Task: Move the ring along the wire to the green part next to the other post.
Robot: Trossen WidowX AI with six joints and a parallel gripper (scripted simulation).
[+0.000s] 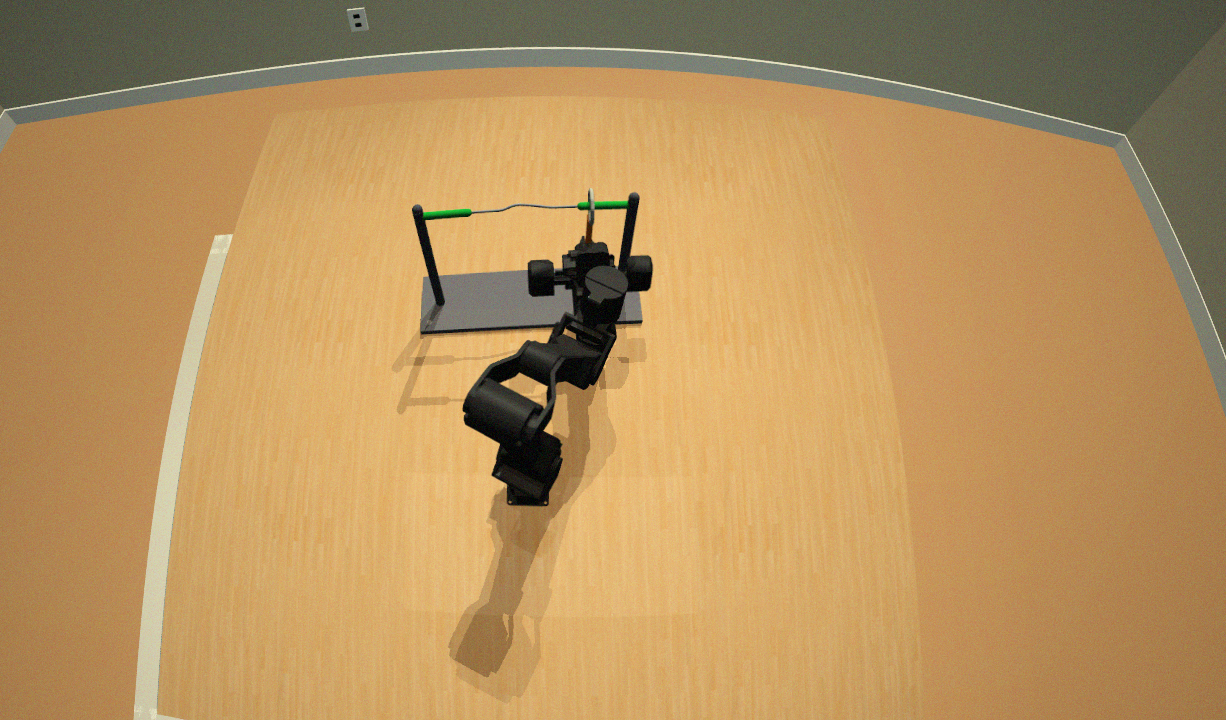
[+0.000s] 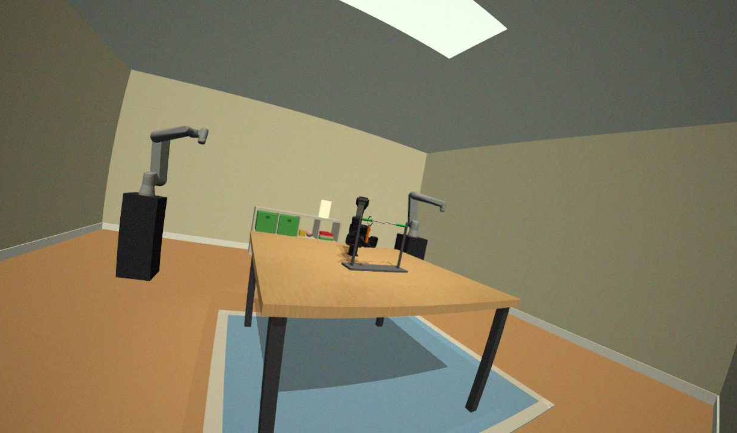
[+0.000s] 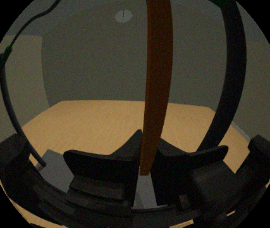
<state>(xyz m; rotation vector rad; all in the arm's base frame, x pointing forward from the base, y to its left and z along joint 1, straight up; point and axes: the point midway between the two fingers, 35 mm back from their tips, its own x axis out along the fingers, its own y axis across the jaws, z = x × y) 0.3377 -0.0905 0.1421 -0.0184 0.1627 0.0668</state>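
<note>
Where pale wood grain meets the arm's shadow, the tabletop (image 1: 733, 402) (image 2: 382, 290) (image 3: 109, 117) bears the dark stand base (image 1: 492, 304) (image 2: 379, 267) (image 3: 54, 171). Gripper (image 1: 590, 255) (image 2: 368, 240) (image 3: 142, 133) clenched on the orange handle (image 1: 588, 234) (image 2: 368, 233) (image 3: 158, 63); ring (image 1: 591, 214) (image 2: 370, 221) around the green wire section near one post. Blue mat (image 2: 387, 403) below, two grey arms (image 2: 160, 156) beyond, tan walls.

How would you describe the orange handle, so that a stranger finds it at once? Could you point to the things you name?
On the wooden table (image 2: 327, 290) stands a dark frame with two posts. At one post, the black gripper (image 3: 142, 133) is closed on the handle (image 2: 368, 233) (image 3: 159, 63). It is the frame's only orange part.
</note>
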